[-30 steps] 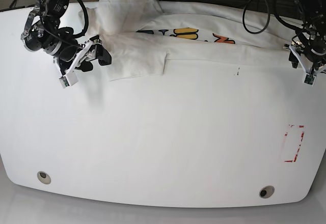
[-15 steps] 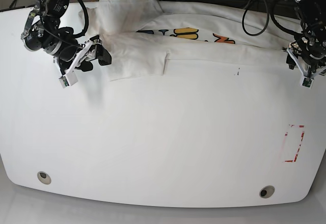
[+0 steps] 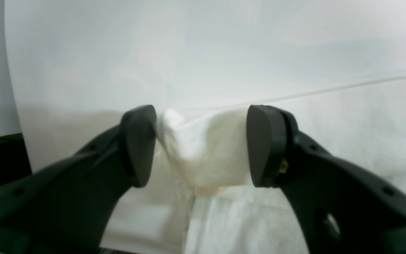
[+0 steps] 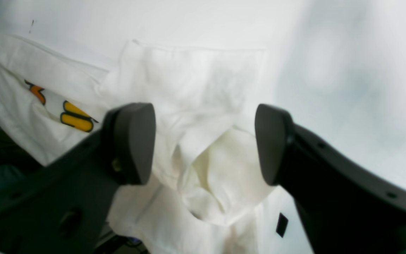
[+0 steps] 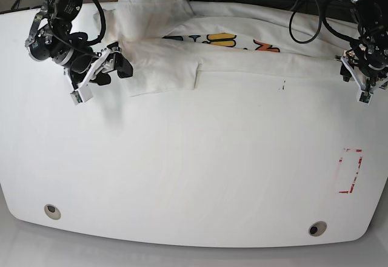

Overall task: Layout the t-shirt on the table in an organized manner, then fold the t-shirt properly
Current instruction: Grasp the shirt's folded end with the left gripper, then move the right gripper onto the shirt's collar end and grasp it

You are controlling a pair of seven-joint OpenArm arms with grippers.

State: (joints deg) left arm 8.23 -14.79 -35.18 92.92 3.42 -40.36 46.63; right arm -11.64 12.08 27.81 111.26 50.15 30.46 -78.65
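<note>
White table [image 5: 194, 170] fills base view. Left gripper [image 3: 201, 144] spread, jaws astride bunched shirt corner, not pinching it. Right gripper [image 4: 203, 143] spread wide, hovering over crumpled sleeve end. T-shirt [image 5: 200, 57] lies partly folded along table's far edge, printed letters showing. Red tape outline [image 5: 350, 171] near front right corner.

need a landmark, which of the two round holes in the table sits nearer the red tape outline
The grommet hole at the front edge on the base view's right; the other hole is far across, at the front left.
</note>
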